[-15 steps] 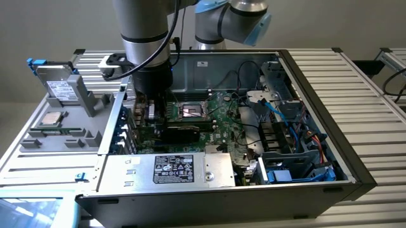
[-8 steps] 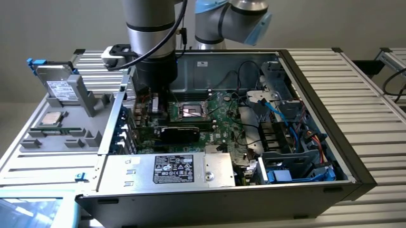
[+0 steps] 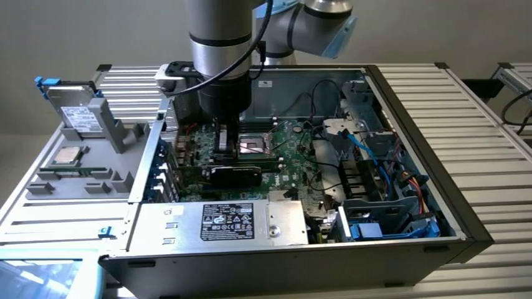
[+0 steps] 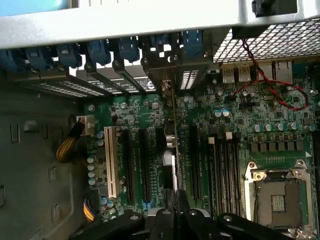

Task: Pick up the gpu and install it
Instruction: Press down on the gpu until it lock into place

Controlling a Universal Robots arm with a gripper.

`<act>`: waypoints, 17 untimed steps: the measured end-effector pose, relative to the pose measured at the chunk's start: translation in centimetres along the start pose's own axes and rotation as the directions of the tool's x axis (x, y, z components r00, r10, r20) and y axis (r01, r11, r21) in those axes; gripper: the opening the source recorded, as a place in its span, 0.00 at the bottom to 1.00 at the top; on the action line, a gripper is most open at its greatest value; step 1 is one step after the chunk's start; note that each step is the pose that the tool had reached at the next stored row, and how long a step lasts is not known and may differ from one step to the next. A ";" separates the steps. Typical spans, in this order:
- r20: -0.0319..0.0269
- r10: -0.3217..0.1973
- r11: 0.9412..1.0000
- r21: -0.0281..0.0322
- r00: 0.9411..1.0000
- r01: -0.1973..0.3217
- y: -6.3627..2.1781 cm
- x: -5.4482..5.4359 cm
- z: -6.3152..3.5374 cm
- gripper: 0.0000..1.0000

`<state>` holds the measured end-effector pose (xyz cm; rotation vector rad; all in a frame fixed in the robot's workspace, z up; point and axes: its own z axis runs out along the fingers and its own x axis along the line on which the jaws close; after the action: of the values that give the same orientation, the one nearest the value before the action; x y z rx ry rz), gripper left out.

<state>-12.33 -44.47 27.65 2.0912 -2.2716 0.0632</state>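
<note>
- Sitting at the exterior view's left, a grey tray [image 3: 83, 180] holds a silver drive [image 3: 79, 112]
- Centre: open computer case [image 3: 432, 187] on slatted metal table [image 3: 490, 112]
- Gripper [image 4: 176, 210] clenched on the gpu [image 4: 174, 150], edge-on above green motherboard [image 4: 240, 135] slots

The gpu [image 4: 174, 150] — seen edge-on — hides its faces; connector blurred.

An open computer case [image 3: 399, 205] lies on a slatted table [image 3: 478, 112], with the motherboard [image 3: 283, 156] flat in its bottom. Toward the exterior view's left, beside the case, a tray [image 3: 75, 180] holds a drive box [image 3: 79, 115] standing behind a processor chip [image 3: 68, 156]. Inside the case, the gpu [image 3: 237, 172] stands on edge on the motherboard, just in front of the processor socket [image 3: 253, 146], and the power supply [image 3: 224, 223] lies in front of the gpu.
</note>
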 end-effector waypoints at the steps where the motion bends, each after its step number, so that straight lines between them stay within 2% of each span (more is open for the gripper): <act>1: 0.000 0.000 1.000 0.000 1.000 0.000 0.00 0.0 0.18 0.12; 5: 0.000 0.000 1.000 0.000 1.000 0.000 -0.01 -0.1 0.90 0.12; 8: -0.002 0.000 1.000 -0.001 1.000 0.000 -0.01 -0.1 1.32 0.12; 10: -0.001 0.000 1.000 -0.002 1.000 0.000 0.00 -0.1 1.35 0.12; 11: 0.001 0.000 1.000 -0.002 1.000 0.000 0.00 -0.1 1.05 0.12; 12: 0.001 0.000 1.000 -0.003 1.000 0.000 0.01 -0.1 0.72 0.12; 17: -0.002 -0.001 1.000 -0.021 1.000 0.001 0.23 0.0 -0.46 0.12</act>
<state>-12.56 -44.47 28.11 2.0817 -2.2599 0.0409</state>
